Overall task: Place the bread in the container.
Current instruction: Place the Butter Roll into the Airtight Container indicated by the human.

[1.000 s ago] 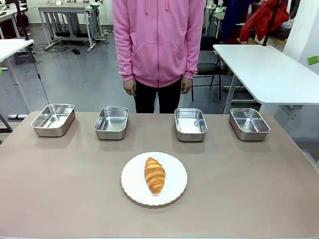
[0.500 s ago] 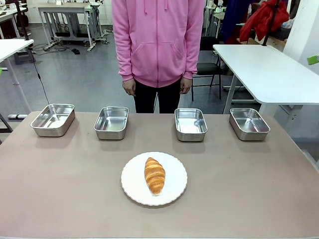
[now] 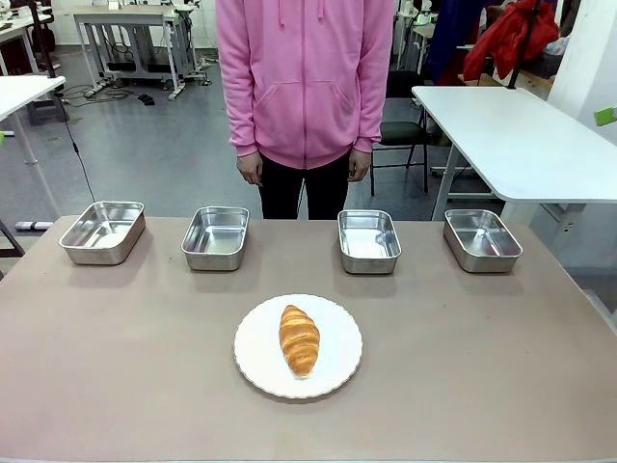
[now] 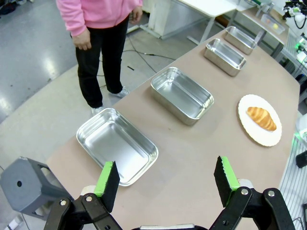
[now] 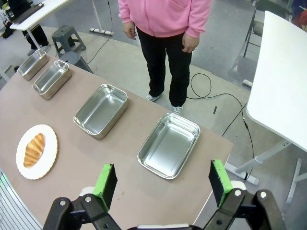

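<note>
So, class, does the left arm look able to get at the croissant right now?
Probably yes. The croissant lies uncovered on the white plate, the pans stand beyond it, the person's hands hang clear of the table, and the left gripper is open.

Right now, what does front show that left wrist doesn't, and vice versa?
Front: the person's hoodie pocket and a red garment in the background.
Left wrist: the left gripper, open with nothing between its pads, up by the table's left end near the leftmost pan.
Both: the four steel pans in a row, all empty, the croissant on the white plate, and the person in pink standing behind.
</note>
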